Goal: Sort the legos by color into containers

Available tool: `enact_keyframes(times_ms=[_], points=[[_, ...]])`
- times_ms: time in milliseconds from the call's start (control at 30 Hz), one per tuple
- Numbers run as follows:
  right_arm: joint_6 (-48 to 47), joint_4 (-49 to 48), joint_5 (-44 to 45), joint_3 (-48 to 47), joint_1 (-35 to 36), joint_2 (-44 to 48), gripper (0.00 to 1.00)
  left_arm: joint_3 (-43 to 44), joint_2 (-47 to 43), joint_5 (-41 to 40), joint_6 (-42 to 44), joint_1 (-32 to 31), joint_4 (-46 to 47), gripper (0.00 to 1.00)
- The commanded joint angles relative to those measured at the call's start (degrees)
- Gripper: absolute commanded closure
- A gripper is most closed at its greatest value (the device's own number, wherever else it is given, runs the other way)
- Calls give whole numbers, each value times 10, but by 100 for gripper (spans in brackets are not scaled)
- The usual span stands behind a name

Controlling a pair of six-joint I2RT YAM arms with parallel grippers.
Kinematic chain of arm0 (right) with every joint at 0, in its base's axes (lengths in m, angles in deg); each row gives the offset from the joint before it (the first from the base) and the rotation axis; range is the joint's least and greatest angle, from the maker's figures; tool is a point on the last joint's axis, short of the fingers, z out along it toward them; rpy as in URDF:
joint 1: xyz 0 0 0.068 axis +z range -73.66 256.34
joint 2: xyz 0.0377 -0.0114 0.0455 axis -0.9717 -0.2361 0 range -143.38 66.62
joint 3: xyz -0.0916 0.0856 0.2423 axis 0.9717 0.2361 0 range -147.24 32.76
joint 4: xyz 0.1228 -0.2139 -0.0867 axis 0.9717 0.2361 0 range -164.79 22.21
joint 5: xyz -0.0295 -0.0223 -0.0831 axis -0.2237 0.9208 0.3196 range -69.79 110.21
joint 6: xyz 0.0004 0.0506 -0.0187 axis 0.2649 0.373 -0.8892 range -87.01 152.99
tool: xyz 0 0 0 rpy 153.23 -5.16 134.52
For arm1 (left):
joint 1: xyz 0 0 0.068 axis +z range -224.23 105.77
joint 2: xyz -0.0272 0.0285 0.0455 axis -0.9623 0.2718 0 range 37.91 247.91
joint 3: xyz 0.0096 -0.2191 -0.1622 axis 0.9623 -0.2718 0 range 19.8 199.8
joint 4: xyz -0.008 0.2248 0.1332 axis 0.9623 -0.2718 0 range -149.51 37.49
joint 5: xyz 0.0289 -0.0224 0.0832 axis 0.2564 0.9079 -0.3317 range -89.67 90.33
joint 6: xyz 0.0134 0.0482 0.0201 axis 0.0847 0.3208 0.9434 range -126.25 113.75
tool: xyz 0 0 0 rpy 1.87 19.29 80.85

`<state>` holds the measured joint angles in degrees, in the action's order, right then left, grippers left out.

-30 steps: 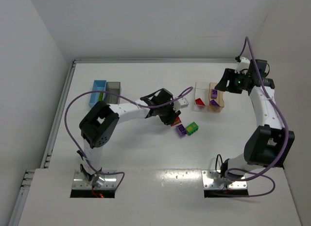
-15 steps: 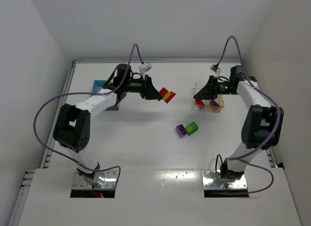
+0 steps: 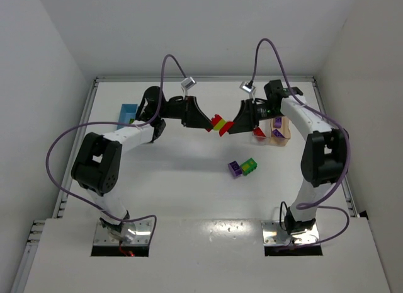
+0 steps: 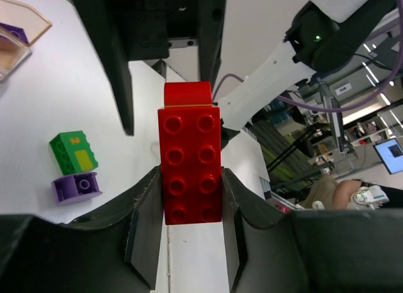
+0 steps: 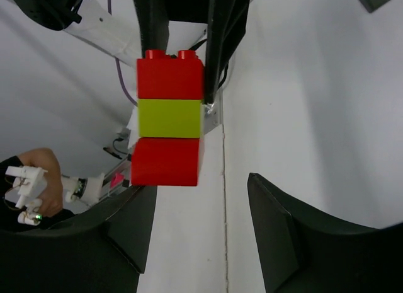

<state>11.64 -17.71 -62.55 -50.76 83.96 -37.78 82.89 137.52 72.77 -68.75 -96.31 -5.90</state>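
Note:
My left gripper (image 3: pixel 206 123) is shut on a red-yellow-red lego stack (image 3: pixel 220 124) and holds it in the air over the table's middle back; its red studded face shows in the left wrist view (image 4: pixel 189 160). My right gripper (image 3: pixel 232 126) is open and faces the stack's other end (image 5: pixel 168 135), its jaws wide and not touching it. A green-and-purple clump (image 3: pixel 242 167) lies on the table, also seen from the left wrist (image 4: pixel 75 170). The clear bin (image 3: pixel 259 133) holds a red brick, the tan bin (image 3: pixel 279 130) purple bricks. The light blue bin (image 3: pixel 128 111) is at the back left.
The dark grey bin is hidden behind my left arm. Walls close the table at the back and sides. Both arms stretch towards each other across the back half of the table (image 3: pixel 189 192).
My right gripper has swung left from the clear and tan bins to meet the stack. My left gripper has lifted the stack up.

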Motion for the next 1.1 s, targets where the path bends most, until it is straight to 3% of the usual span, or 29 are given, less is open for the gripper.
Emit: enact_keyframes(times_ms=[0, 400, 833, 1067], points=[[-48, 14, -24, -30, 11, -6, 40, 4, 1, 20, -38, -1, 72, 74], [-62, 31, -17, -60, 34, -3, 42, 4, 12, 20, -27, -7, 72, 74], [-67, 12, 7, 11, 49, 84, 43, 9, 23, 20, -27, 18, 72, 74], [-56, 1, 28, 11, 60, 73, 44, 9, 23, 25, -27, 18, 77, 74]])
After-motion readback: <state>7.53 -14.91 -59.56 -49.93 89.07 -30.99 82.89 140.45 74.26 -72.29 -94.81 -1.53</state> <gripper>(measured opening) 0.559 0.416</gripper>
